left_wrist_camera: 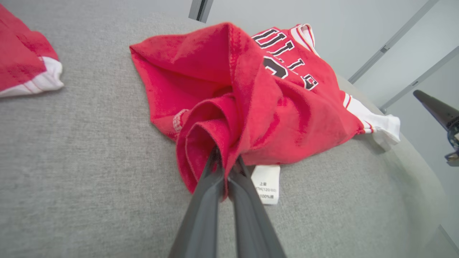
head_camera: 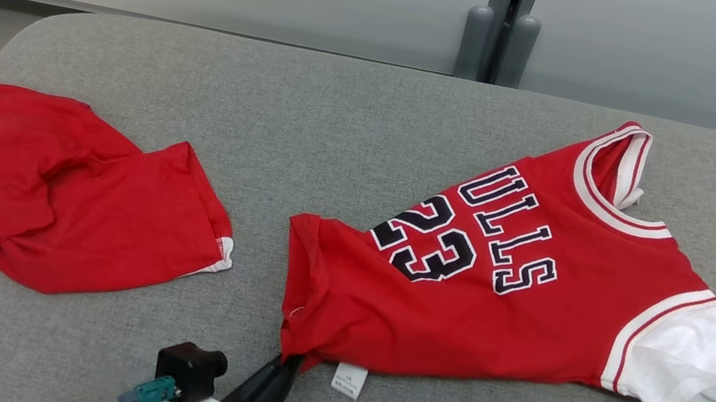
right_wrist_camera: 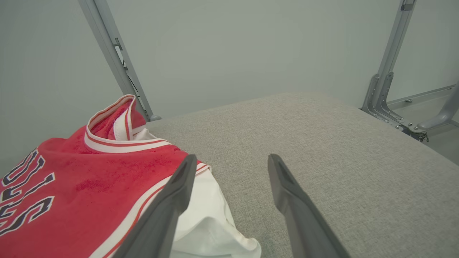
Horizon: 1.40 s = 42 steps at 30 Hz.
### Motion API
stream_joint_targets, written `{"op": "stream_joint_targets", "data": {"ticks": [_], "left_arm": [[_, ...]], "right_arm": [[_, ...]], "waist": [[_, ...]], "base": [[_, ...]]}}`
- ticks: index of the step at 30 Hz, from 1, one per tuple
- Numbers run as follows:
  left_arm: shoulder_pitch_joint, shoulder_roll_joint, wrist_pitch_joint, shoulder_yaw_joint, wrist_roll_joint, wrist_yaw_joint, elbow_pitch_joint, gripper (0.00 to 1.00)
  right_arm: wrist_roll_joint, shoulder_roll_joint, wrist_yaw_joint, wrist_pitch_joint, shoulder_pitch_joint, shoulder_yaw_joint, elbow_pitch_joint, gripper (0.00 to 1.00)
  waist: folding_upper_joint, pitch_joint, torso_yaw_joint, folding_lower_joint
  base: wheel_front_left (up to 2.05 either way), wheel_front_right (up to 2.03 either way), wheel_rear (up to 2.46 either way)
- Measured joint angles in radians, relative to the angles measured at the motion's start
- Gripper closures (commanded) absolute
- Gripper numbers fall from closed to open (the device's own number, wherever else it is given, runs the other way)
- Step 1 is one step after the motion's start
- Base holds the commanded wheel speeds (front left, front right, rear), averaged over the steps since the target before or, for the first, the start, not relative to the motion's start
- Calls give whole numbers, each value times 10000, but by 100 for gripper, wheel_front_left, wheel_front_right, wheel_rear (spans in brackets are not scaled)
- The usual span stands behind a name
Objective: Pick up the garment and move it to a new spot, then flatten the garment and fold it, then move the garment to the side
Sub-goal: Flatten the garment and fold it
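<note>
The left gripper [left_wrist_camera: 226, 161] held the limp, light jersey [head_camera: 504, 293] on the grey pad [head_camera: 343, 117] by the hem corner beside its care label [head_camera: 348, 380]; the right gripper [right_wrist_camera: 231, 157] gaped empty by the sleeve [right_wrist_camera: 204, 215] far from that label, likely the second hold.

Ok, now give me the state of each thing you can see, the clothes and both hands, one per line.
jersey: lying print-up, rumpled, hem bunched at one corner.
other red garment: crumpled in a heap, untouched.
care label: sticking out from under the hem, lying flat.
left hand: shut on the jersey's hem.
right hand: open, beside the white sleeve, holding nothing.
</note>
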Motion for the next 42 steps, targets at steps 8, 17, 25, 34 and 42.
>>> {"op": "stream_joint_targets", "data": {"ticks": [8, 17, 25, 34, 42], "left_arm": [[-117, -144, -420, 918, 240, 616, -514, 100], [-25, -272, -453, 1177, 571, 499, -610, 100], [58, -355, -462, 1415, 775, 428, -514, 100], [-12, -460, -387, 2092, -81, 205, -1005, 100], [-1884, -90, 1285, 2809, -1066, 282, -3007, 100]], "right_arm": [[-36, 153, 0, 663, -291, -353, 800, 0], [96, 339, -2, 1392, -203, 50, 1593, 0], [441, 376, -2, 1649, -70, 583, 1615, 100], [2188, -46, -2, 1492, -172, 1987, -410, 100], [4569, -629, -2, 1802, -1668, 2255, -2945, 100]], "waist": [[0, 53, 151, 0], [0, 43, 105, 0], [0, -50, 26, 0], [0, -366, 7, 0], [0, -966, -41, 0]], "base": [[0, 0, 0], [0, 0, 0], [0, 0, 0], [0, 0, 0], [0, 0, 0]]}}
